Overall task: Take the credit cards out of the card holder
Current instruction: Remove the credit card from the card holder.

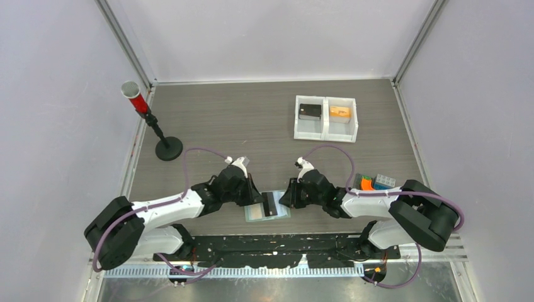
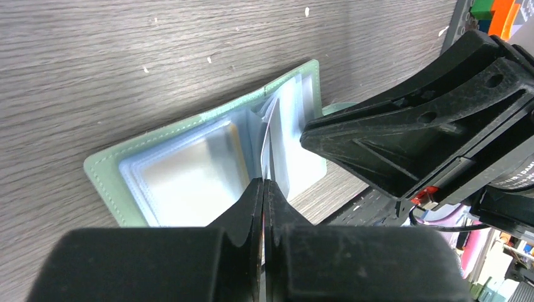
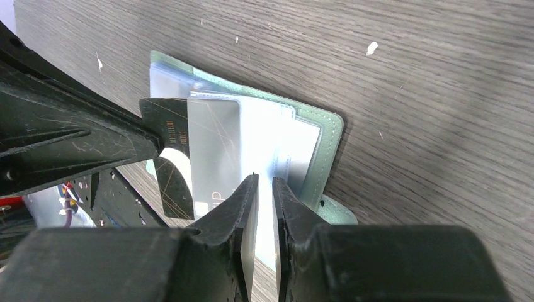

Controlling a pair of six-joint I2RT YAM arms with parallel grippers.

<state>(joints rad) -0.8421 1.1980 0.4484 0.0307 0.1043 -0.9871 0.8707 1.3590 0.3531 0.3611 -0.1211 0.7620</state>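
Note:
The sage-green card holder point(image 1: 254, 214) lies open on the table between my two grippers, its pale sleeves fanned up point(image 2: 189, 170) point(image 3: 327, 145). My left gripper point(image 1: 255, 196) point(image 2: 263, 184) is shut on the edge of a dark patterned credit card point(image 3: 165, 123) point(image 1: 272, 202). The card sticks partly out of a frosted sleeve. My right gripper point(image 1: 284, 196) point(image 3: 264, 179) pinches the holder's right-hand sleeves with only a narrow gap between its jaws. No light blue card shows.
A white two-compartment tray point(image 1: 326, 135) stands at the back right, with a black flat piece point(image 1: 310, 111) and an orange-tan flat piece point(image 1: 340, 112) in it. A red cup on a black stand point(image 1: 169, 149) is at the left. Coloured blocks point(image 1: 373, 182) lie by the right arm.

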